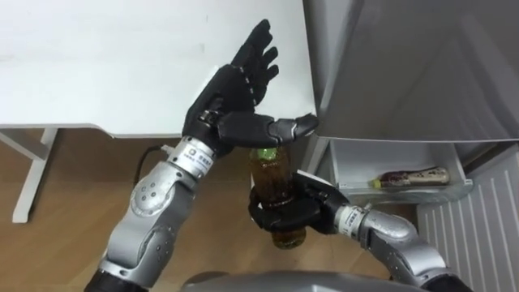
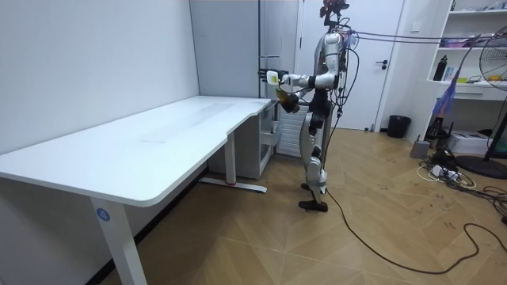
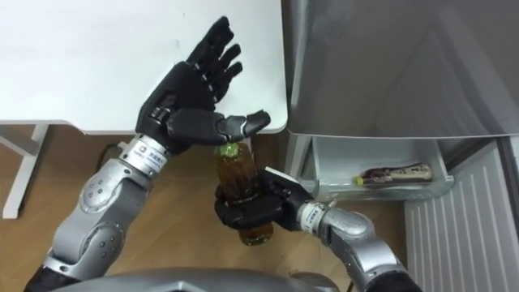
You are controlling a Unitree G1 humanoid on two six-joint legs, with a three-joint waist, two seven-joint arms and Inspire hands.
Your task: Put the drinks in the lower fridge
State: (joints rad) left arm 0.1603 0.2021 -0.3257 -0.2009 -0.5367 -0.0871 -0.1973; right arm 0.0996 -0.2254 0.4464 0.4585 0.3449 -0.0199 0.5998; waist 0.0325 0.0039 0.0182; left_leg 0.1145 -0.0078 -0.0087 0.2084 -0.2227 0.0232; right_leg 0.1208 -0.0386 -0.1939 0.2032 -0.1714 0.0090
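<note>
The black right hand (image 1: pixel 285 214) is curled round a clear plastic bottle (image 1: pixel 274 173) of amber drink with a green cap, held upright by the table (image 1: pixel 97 65) corner. The left hand (image 1: pixel 235 88) is spread flat above it, thumb over the cap. A second bottle (image 1: pixel 409 177) lies in the grey fridge's (image 1: pixel 405 65) open white drawer (image 1: pixel 456 189).

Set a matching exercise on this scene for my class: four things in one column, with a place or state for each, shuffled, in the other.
Things
1. left hand
2. right hand
3. amber bottle
4. dark bottle

States
A. lying in the drawer
B. fingers straight
C. upright, in a hand
D. curled round a bottle

Pairs: 1-B, 2-D, 3-C, 4-A
</note>
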